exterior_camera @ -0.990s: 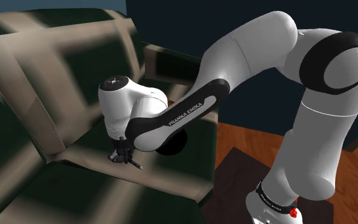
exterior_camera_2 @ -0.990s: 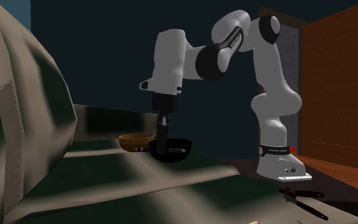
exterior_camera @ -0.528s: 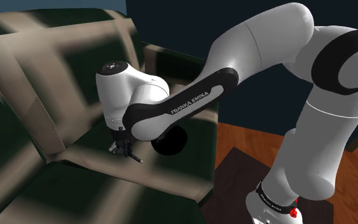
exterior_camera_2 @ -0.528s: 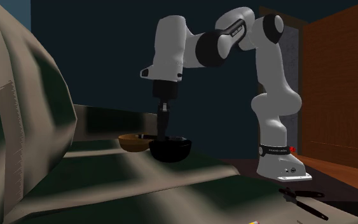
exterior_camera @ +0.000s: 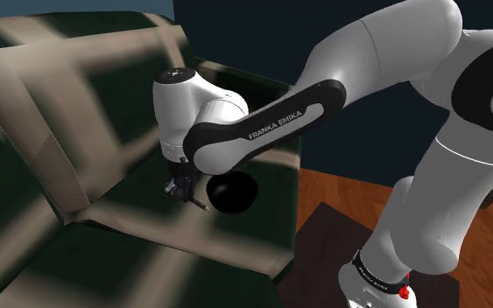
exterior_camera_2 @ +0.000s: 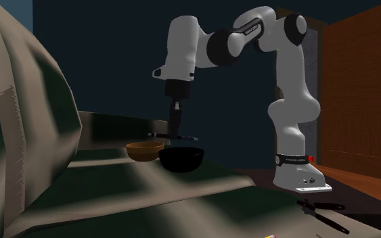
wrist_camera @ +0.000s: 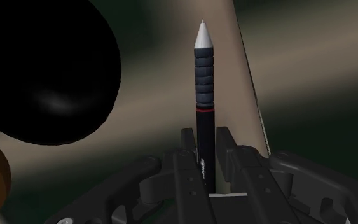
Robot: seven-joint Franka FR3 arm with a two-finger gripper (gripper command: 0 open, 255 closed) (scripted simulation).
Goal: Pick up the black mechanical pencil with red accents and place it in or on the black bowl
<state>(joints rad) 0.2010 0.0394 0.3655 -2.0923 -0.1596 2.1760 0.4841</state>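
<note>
Dark green and beige sofa [exterior_camera: 52,105] cushions were seen under the work area, with the black bowl [exterior_camera_2: 181,159] set on the seat. A brown bowl [exterior_camera_2: 144,150] was placed just beside the black bowl, touching or nearly touching it. The gripper [wrist_camera: 203,159] was positioned beside the black bowl, its fingers pinched on the black mechanical pencil [wrist_camera: 203,89]. The pencil was held clear of the black bowl, its silver tip pointed away from the gripper.
</note>
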